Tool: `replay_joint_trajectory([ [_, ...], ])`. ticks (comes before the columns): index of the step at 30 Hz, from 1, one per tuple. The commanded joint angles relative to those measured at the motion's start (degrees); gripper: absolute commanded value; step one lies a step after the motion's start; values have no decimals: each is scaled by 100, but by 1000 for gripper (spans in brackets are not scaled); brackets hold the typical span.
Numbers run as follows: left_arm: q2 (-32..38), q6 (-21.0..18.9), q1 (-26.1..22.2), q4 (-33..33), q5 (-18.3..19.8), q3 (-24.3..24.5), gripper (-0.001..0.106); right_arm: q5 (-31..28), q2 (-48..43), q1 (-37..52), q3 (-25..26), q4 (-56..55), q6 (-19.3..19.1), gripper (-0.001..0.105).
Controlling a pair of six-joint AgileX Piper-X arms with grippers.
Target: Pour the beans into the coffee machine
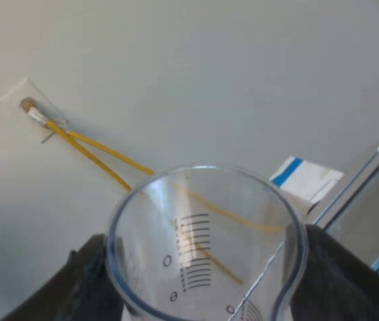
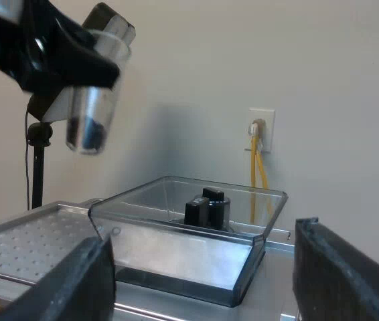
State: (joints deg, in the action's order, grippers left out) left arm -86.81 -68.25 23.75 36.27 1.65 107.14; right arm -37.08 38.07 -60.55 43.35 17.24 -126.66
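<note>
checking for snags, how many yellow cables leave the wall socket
2. Both yellow cables leave the wall socket side by side, passing behind the measuring glass; others may be hidden.

The left wrist camera sits just behind the left gripper (image 1: 209, 284) and looks along its fingers at very close range. It faces into the mouth of the measuring glass (image 1: 206, 241) gripped between them, with a pale wall beyond. The right wrist camera looks out between the spread fingers of the right gripper (image 2: 206, 281), low and roughly level across the top of the espresso machine (image 2: 29, 241), with the bean hopper (image 2: 189, 227) near. Both views share the wall socket (image 1: 25, 100), its yellow cables (image 1: 96, 157) and the measuring glass.
</note>
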Motion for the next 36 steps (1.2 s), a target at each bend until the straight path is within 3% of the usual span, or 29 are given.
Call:
replay_joint_trajectory([
  [1, -55, 325, 129, -80, -121, 51, 27, -18, -33, 30, 61, 63, 130, 59],
  [4, -129, 786, 284, -109, -299, 51, 27, -18, -33, 30, 61, 63, 201, 59],
  [6, -168, 1345, 391, -109, -416, 51, 27, -18, -33, 30, 61, 63, 200, 59],
  [8, -179, 1530, 410, -109, -441, 51, 27, -18, -33, 30, 61, 63, 200, 59],
  [9, -204, 2244, 493, -109, -479, 51, 27, -18, -33, 30, 61, 63, 200, 59],
  [21, -310, 4266, 589, -109, -447, 40, 27, -18, -33, 30, 61, 63, 200, 59],
  [25, -361, 4769, 589, -109, -448, 40, 27, -18, -33, 30, 61, 63, 200, 59],
  [36, -389, 7015, 589, -109, -448, 40, 27, -18, -33, 30, 61, 63, 200, 59],
])
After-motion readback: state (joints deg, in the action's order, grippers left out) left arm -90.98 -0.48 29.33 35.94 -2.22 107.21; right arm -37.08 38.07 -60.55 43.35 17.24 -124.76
